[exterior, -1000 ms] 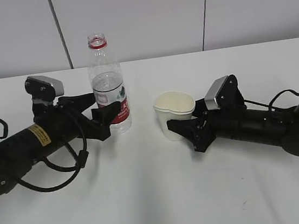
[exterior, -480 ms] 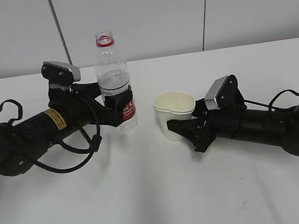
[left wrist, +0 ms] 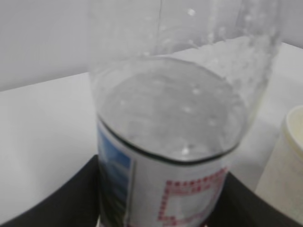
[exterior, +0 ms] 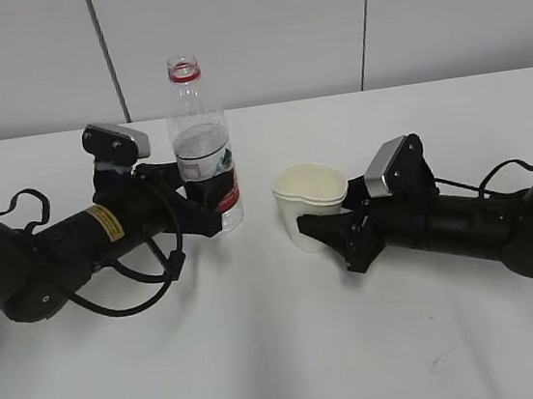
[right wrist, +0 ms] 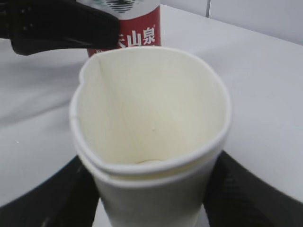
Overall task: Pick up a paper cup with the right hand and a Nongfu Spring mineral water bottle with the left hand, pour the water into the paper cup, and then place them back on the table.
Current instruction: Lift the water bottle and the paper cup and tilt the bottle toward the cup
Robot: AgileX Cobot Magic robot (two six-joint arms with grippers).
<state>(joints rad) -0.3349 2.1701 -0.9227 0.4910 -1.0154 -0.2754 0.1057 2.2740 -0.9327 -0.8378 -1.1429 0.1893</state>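
Exterior view is showing the uncapped Nongfu Spring mineral water bottle (exterior: 203, 149) standing upright at centre-left, clamped by the low-lying left hand (exterior: 203, 199); the right hand (exterior: 334, 237) is squeezing the dented paper cup (exterior: 309, 204).

One white bench (exterior: 266, 355). One Nongfu Spring mineral water bottle (exterior: 204, 149), clear plastic, uncapped, with one red neck ring and one red-and-white label. Paper cup (exterior: 311, 204): the right wrist view shows two stacked rims, so apparently two nested cups, counted as one item from outside. Two black robot arms, each bearing one gripper: left gripper (exterior: 202, 193), right gripper (exterior: 334, 235).
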